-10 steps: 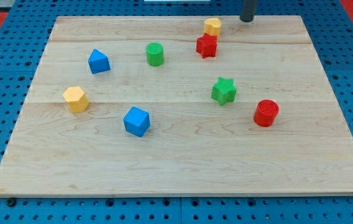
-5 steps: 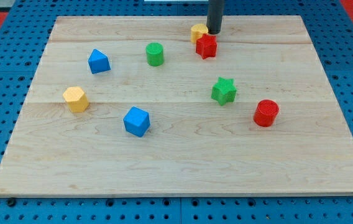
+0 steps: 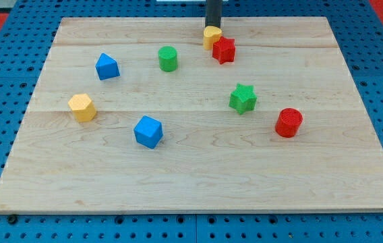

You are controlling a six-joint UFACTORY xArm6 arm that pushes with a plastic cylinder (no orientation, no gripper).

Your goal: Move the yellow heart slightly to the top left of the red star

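Note:
The yellow heart (image 3: 211,37) lies near the view's top, touching the upper left side of the red star (image 3: 224,50). My tip (image 3: 213,26) comes down from the view's top edge and stands just above the yellow heart, at or very close to its upper edge.
On the wooden board (image 3: 191,182) also lie a green cylinder (image 3: 168,59), a blue block (image 3: 106,66), a yellow hexagonal block (image 3: 82,107), a blue cube (image 3: 148,131), a green star (image 3: 243,98) and a red cylinder (image 3: 288,122).
My tip came in from the view's top right, pushed the yellow heart leftward to the star's upper left, then moved to above the heart. The red star barely shifted.

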